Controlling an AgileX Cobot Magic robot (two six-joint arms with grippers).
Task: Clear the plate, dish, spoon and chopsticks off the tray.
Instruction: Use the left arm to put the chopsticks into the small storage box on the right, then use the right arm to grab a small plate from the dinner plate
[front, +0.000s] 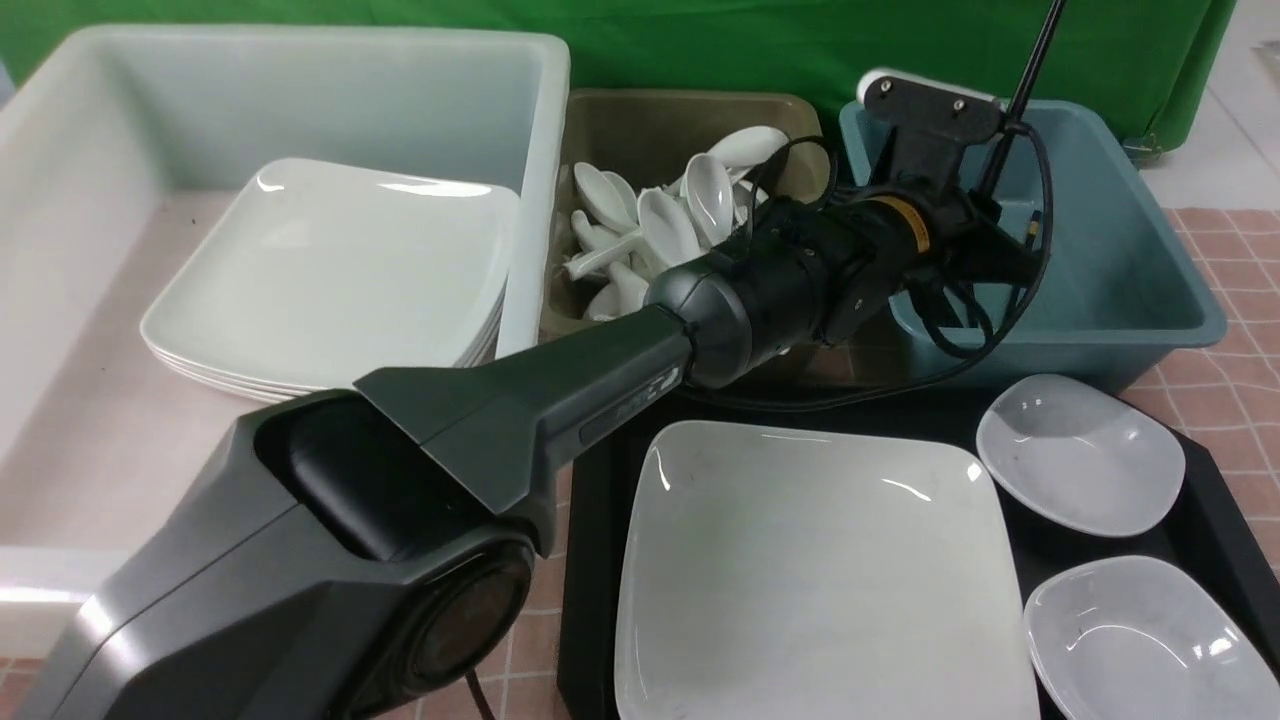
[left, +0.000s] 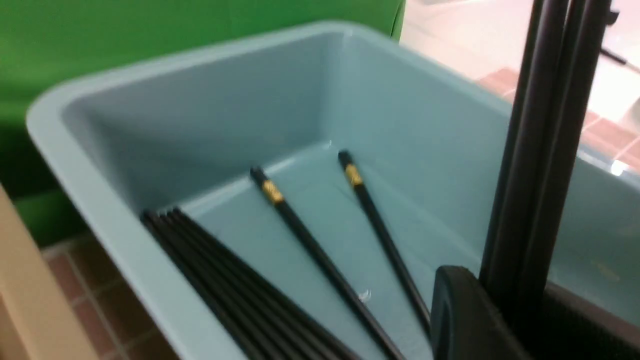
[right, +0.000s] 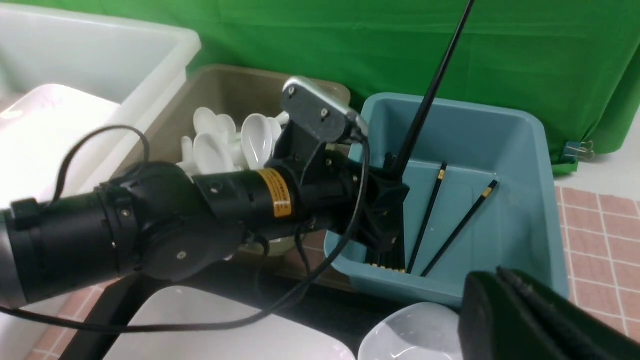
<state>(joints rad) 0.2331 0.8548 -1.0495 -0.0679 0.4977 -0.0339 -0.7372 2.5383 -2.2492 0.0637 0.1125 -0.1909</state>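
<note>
My left gripper (front: 988, 215) reaches over the blue tub (front: 1150, 300) and is opening around the chopsticks (front: 1035, 60), a pair of black sticks pointing up. In the left wrist view the chopsticks (left: 545, 150) rise from between the fingers of the left gripper (left: 515, 295). The plate (front: 810, 570) lies on the black tray (front: 590, 560), with two small white dishes (front: 1080, 455) (front: 1140, 640) to its right. My right gripper (right: 500, 275) is shut and empty, held high outside the front view. No spoon shows on the visible part of the tray.
Several black chopsticks (left: 240, 285) lie in the blue tub (left: 125, 235). An olive-brown tub (front: 610, 130) holds several white spoons (front: 660, 225). A big white tub (front: 540, 120) at the left holds stacked white plates (front: 330, 270). A green cloth hangs behind.
</note>
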